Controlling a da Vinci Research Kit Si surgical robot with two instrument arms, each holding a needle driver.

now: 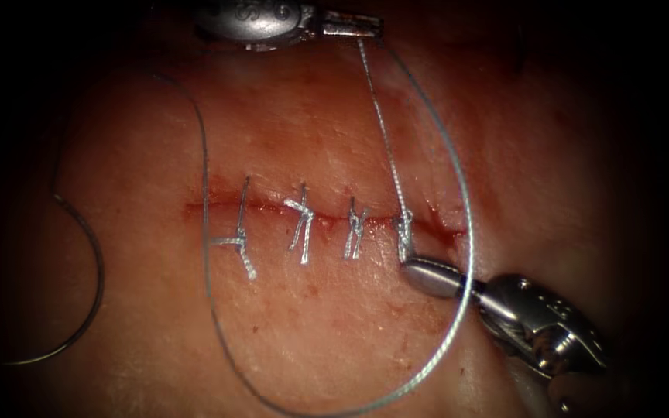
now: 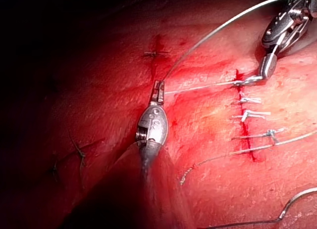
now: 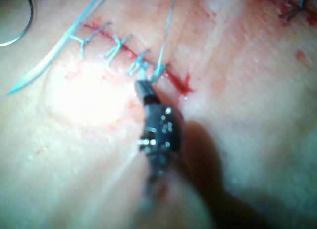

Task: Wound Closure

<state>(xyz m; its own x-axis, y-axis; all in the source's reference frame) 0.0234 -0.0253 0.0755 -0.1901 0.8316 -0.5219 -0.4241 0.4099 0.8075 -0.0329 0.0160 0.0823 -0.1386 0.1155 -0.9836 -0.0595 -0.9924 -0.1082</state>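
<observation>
The tissue (image 1: 327, 116) looked soft and slick, its cut (image 1: 427, 226) carrying four stitches, the last one (image 1: 404, 232) at the cut's right end. One thread (image 1: 385, 131) ran taut from that stitch up to the left tool (image 1: 354, 25), clamped on it well above the cut, while the right tool (image 1: 427, 275) sat closed just below it, pinching the short end I think. One needle (image 1: 79, 286), thin, stiff and springy, lay loose far left of the cut, best grabbed mid-curve.

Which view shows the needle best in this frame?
The endoscope view: the needle lies free on the tissue, far left of the cut, its whole curve visible. The left wrist view and right wrist view each catch part of its curve. Both tools hold thread.
</observation>
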